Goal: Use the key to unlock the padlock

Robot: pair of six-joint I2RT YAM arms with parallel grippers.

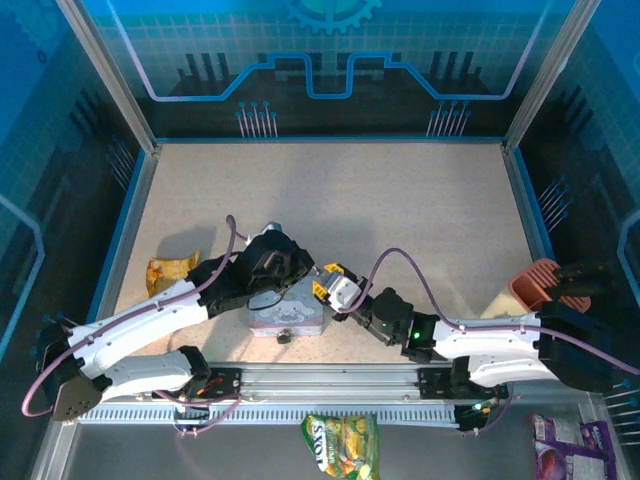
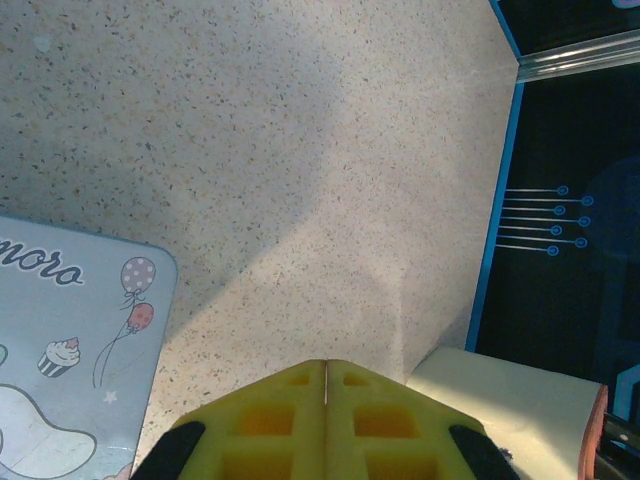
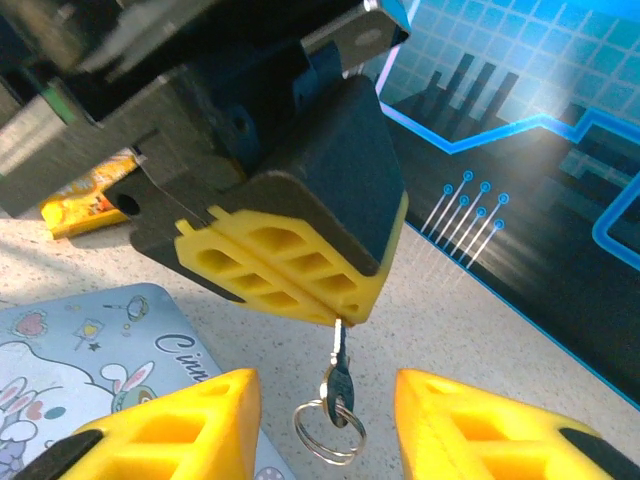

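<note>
Left gripper (image 3: pixel 330 312): the black body and yellow ribbed pads are pressed fully together, with no gap between them. They pinch the thin dark-grey metal key (image 3: pixel 340 372) by the top of its blade. The key sticks out at a slant from the pad tips toward the right gripper, clear of the table, with a silver split ring (image 3: pixel 330 432) dangling from its lower end. Right gripper (image 3: pixel 322 385): the jaws stand partly apart and hold nothing. One yellow finger is on each side of the key. The key and ring lie between the fingers, slightly nearer the right-hand finger as the right wrist camera sees it. There is visible space on both sides, and neither pad touches the metal. In the overhead view the two grippers meet above the near half of the speckled beige table (image 1: pixel 400 200), about midway between its left and right edges. They sit over the far right corner of the lilac cartoon-printed tin box (image 1: pixel 290 318), which lies flat on the table. The tiny dark padlock (image 1: pixel 283 338) lies on the table against the tin's near side, close to the table's near edge and well below both grippers. It is too small to tell how its shackle stands. An orange-yellow snack packet (image 1: pixel 170 272) lies near the table's left edge.
</note>
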